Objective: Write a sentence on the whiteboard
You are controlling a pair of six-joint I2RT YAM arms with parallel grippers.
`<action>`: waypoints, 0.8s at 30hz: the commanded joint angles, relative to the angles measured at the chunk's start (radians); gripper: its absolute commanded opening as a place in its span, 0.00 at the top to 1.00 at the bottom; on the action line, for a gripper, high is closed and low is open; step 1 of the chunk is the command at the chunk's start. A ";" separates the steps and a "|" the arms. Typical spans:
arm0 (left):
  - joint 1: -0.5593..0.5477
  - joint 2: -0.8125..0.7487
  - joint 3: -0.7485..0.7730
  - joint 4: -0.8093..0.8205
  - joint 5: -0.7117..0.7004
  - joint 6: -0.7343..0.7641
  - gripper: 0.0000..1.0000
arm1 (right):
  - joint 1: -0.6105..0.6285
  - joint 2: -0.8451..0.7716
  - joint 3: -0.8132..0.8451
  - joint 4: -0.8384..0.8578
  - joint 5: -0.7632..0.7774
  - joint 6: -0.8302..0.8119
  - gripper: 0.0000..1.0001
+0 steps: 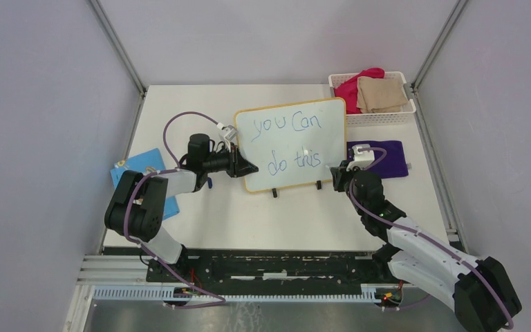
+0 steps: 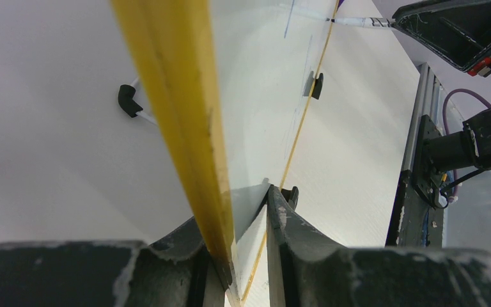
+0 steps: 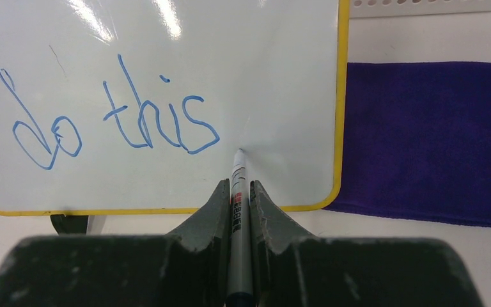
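Left gripper (image 1: 244, 166), top view: we see it at the left edge of the whiteboard (image 1: 332, 135), propped on the desk (image 1: 249, 221), sentence (image 1: 308, 160) written across it. Left wrist: closed on the rim. Right wrist: right gripper (image 3: 237, 185) clamps marker (image 3: 238, 167), tip probably touching board after "this".

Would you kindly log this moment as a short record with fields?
board: whiteboard, propped on black feet
text: sentence "you Can do this", blue, two lines
left arm: left gripper, jaws clamped on whiteboard's left edge
right arm: right gripper holds marker, tip at whiteboard after "this"
nearby: purple cloth, basket
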 commanded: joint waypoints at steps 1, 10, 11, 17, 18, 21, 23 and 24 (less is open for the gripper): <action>-0.030 0.055 -0.018 -0.185 -0.115 0.108 0.98 | -0.004 0.013 0.028 0.069 0.020 -0.004 1.00; -0.029 0.054 -0.018 -0.186 -0.116 0.110 0.98 | -0.003 0.036 0.012 0.074 0.023 -0.006 1.00; -0.029 0.054 -0.018 -0.186 -0.116 0.109 0.98 | -0.003 0.037 0.010 0.074 0.023 -0.005 1.00; -0.030 0.054 -0.017 -0.186 -0.115 0.109 0.98 | -0.004 0.045 0.003 0.066 0.029 -0.009 1.00; -0.030 0.054 -0.017 -0.186 -0.115 0.110 0.98 | -0.003 0.044 0.001 0.064 0.029 -0.009 1.00; -0.031 0.054 -0.017 -0.186 -0.115 0.110 0.98 | -0.002 0.040 -0.005 0.056 0.034 -0.007 1.00; -0.031 0.054 -0.017 -0.186 -0.115 0.110 0.98 | -0.003 0.036 -0.005 0.048 0.039 -0.008 1.00; -0.031 0.054 -0.018 -0.186 -0.115 0.109 0.98 | -0.004 0.036 -0.005 0.043 0.040 -0.008 1.00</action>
